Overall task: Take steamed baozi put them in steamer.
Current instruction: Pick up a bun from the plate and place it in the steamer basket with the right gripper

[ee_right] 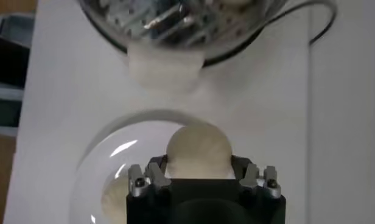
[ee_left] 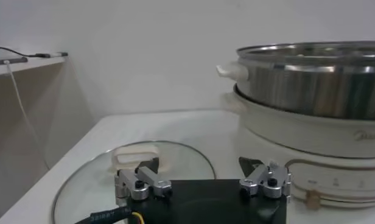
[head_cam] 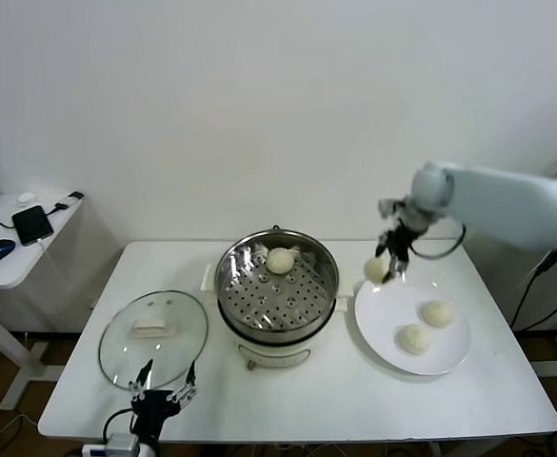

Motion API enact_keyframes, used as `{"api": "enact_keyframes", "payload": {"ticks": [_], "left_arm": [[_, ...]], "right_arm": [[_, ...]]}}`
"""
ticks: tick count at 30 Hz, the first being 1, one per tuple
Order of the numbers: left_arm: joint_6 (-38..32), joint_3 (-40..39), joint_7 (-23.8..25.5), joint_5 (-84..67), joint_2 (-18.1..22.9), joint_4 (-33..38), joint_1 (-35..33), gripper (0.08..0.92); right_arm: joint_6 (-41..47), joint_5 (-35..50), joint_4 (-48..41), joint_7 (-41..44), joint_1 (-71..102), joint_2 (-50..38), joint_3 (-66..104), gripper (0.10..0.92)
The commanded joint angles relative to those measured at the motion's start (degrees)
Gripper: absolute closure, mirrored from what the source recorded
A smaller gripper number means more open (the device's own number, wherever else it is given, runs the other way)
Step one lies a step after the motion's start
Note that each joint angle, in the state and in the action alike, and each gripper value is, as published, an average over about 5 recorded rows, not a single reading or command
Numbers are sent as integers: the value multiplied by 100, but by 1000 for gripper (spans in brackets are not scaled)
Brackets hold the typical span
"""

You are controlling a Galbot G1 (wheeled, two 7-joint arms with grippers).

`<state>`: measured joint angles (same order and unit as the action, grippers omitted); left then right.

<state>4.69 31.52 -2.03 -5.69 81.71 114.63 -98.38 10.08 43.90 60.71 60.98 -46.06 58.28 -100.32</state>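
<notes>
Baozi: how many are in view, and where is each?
4. One baozi lies in the steamer; one is held in the right gripper above the plate; two lie on the plate.

On the tabletop [head_cam: 297, 400] the steamer [head_cam: 277, 295] stands in the middle with one bun [head_cam: 280, 259] in it; the lid [head_cam: 153, 327] lies left, the plate [head_cam: 412, 327] with two buns [head_cam: 426, 327] right.

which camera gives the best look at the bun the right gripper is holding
The right wrist view: the held bun fills the frame, clamped in the right gripper. The head view shows it small, lifted above the plate edge beside the steamer. The left wrist view doesn't show it.
</notes>
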Motion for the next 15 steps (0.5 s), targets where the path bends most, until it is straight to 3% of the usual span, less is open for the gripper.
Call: {"api": "enact_keyframes", "payload": {"ticks": [1,7,15], "left_arm": [[31,-17,12,-33,-24,106,5,177],[72,-43,79,-39,-18,207,21,177],[95,-23,105,-53,-13,244,78,177]], "right_arm": [[360,1984,722,338,-2201,1021,-475,326],[829,2605,1174,-380,-1612,1962,-83,326],[1077,1997,420,-933,-229,2912,41,329]]}}
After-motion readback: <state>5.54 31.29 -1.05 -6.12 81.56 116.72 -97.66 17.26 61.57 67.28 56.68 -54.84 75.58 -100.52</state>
